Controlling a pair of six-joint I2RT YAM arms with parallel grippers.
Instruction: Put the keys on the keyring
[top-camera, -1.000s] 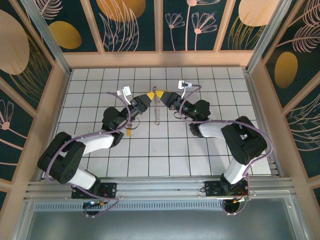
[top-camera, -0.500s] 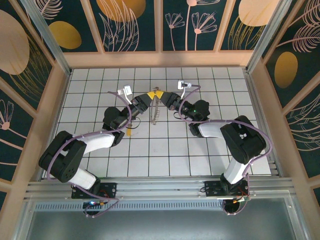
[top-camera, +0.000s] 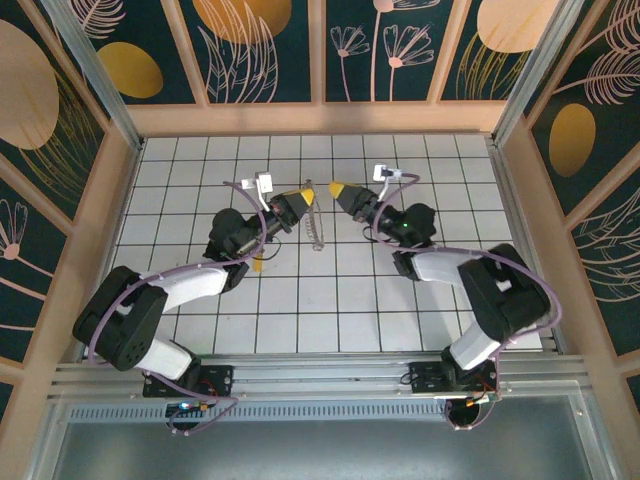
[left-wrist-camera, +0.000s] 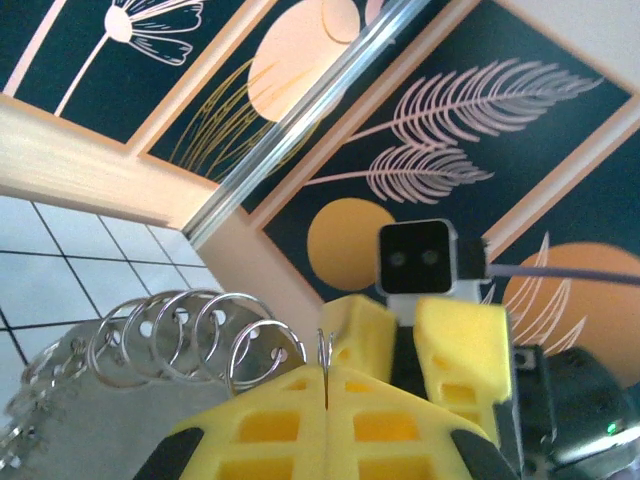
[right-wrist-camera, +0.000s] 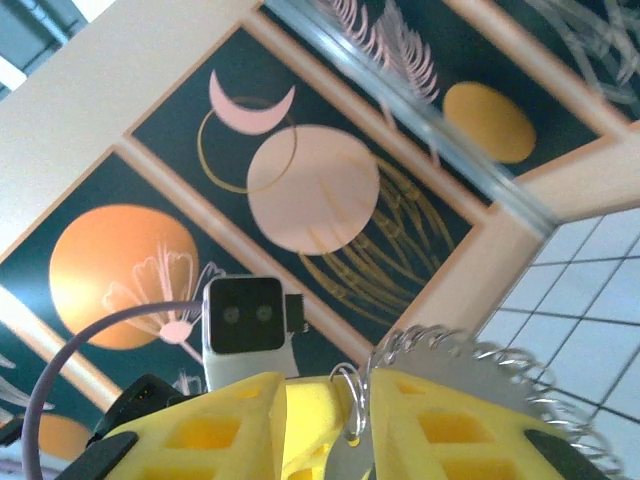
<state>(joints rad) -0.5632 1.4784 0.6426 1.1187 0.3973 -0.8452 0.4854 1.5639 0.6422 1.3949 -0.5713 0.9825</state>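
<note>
Silvery keyring (top-camera: 314, 228) in the clamped left gripper (top-camera: 307, 196) — right gripper (top-camera: 334, 187) nearby, jaws slightly apart.

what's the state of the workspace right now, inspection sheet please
surface: white tiled table, dark grid lines
job's things: keyring held edge-on by the left tool, small rings along its rim; small yellow piece, likely the key, on the tiles beside the left arm
clutter: nothing seen
tools: left tool shut on the keyring's thin wire; right tool fingers apart, close to the ring, not gripping it
cables: purple cables along both arms
surroundings: floral wall panels in wooden frames; metal rail at the near edge
</note>
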